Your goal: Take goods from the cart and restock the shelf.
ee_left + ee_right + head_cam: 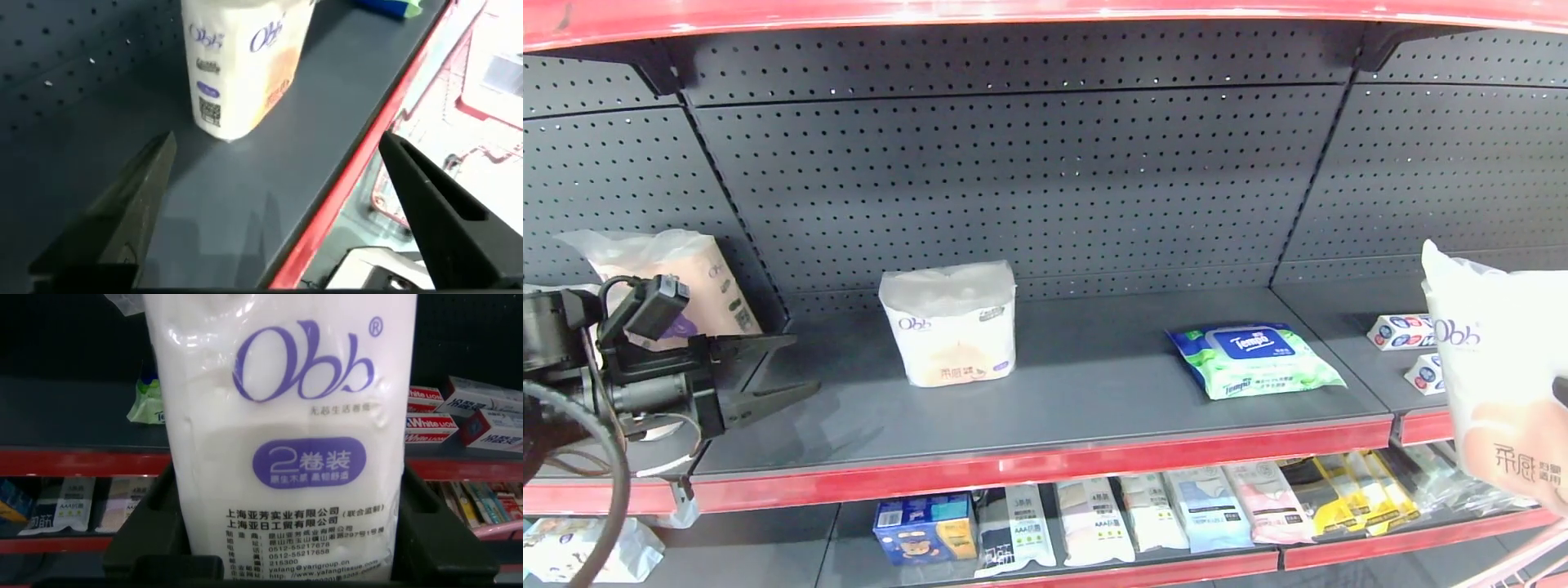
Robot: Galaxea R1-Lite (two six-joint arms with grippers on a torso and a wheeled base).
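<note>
Between the right jaws sits a white, purple-lettered tissue pack (278, 433).

My left gripper (805, 363): black, two pointed, tapering fingers.
My wrist camera (654, 306): small black box.
My cable (609, 482): thick, black, looping.

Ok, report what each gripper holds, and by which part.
Right gripper clamps the white plastic-wrapped tissue-roll pack by its two sides, toward its bottom end. Left gripper is open, holding nothing.

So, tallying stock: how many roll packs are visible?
3. The middle pack stands on the shelf, the left pack sits behind the left gripper, the held pack is in the right gripper. A bag lower left may be another.
</note>
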